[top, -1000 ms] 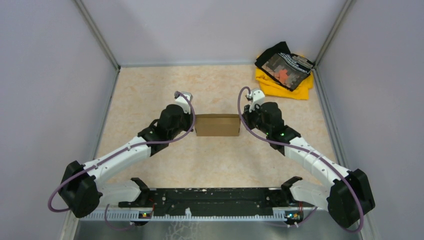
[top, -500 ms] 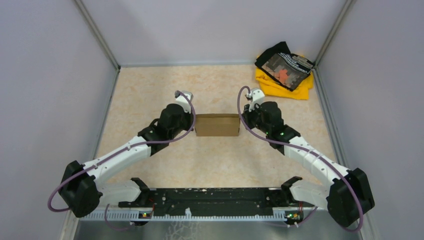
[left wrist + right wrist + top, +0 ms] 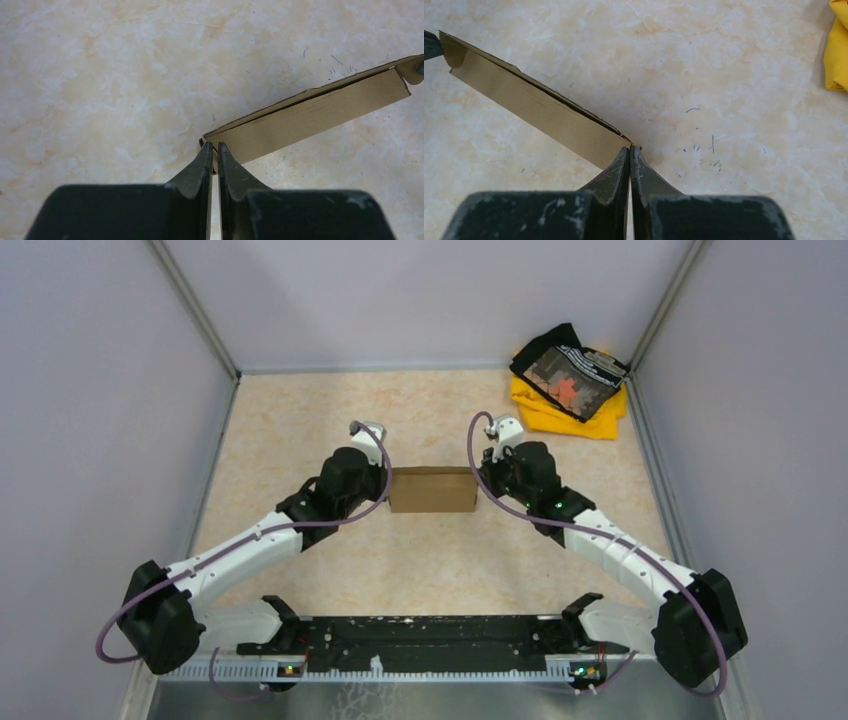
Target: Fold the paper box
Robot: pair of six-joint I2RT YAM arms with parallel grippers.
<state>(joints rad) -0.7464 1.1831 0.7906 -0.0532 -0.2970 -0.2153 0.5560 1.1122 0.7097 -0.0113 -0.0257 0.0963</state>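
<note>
The paper box [image 3: 432, 490] is a plain brown cardboard box lying in the middle of the table between my two grippers. In the left wrist view its long side [image 3: 310, 112] runs up to the right. My left gripper [image 3: 213, 146] is shut on the box's near end wall, and a strip of cardboard shows between the tips. From above, the left gripper [image 3: 386, 492] is at the box's left end. My right gripper [image 3: 630, 148] is shut with its tips against the corner of the box [image 3: 539, 107]. From above, it [image 3: 480, 480] is at the box's right end.
A pile of yellow and black cloth [image 3: 570, 380] lies in the back right corner, and its yellow edge [image 3: 838, 50] shows in the right wrist view. Grey walls enclose the table on three sides. The arm bases and a black rail [image 3: 420, 640] line the near edge.
The right arm has edged left against the box's right end, and its jaws have closed fully. The left arm and the box have hardly moved.
</note>
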